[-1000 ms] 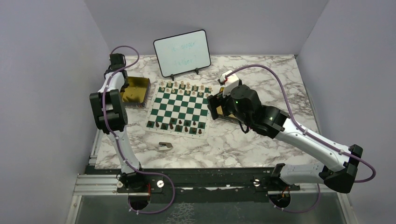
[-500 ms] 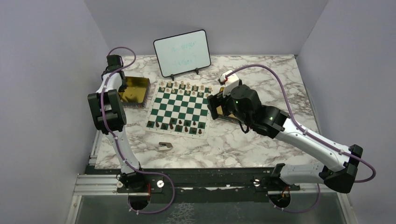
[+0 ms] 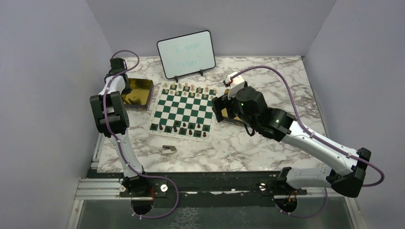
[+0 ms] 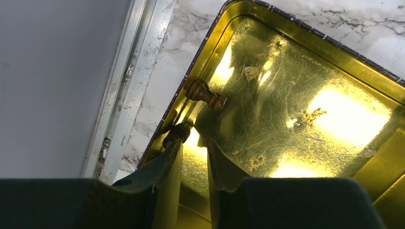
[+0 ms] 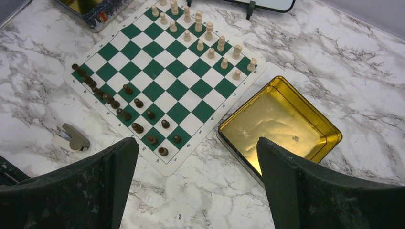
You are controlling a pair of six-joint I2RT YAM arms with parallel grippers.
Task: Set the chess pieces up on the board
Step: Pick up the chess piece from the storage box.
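Nearly done: chess pieces [image 5: 199, 45] fill both ends of the board [image 5: 177, 89], the right gripper [image 5: 197, 143] hangs wide open over the empty right tin [image 5: 329, 136], and the left gripper [image 4: 195, 142], jaws narrow, noses at two dark pieces [image 4: 205, 94] in the left tin [image 4: 334, 109], grip unclear.

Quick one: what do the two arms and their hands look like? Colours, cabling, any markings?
The left arm and right arm match: white links between chunky black joint housings, with a purple cable looping along each. The right arm has a small green light on a black housing. The left hand and right hand each have two dark, tapering fingers. No readable markings.
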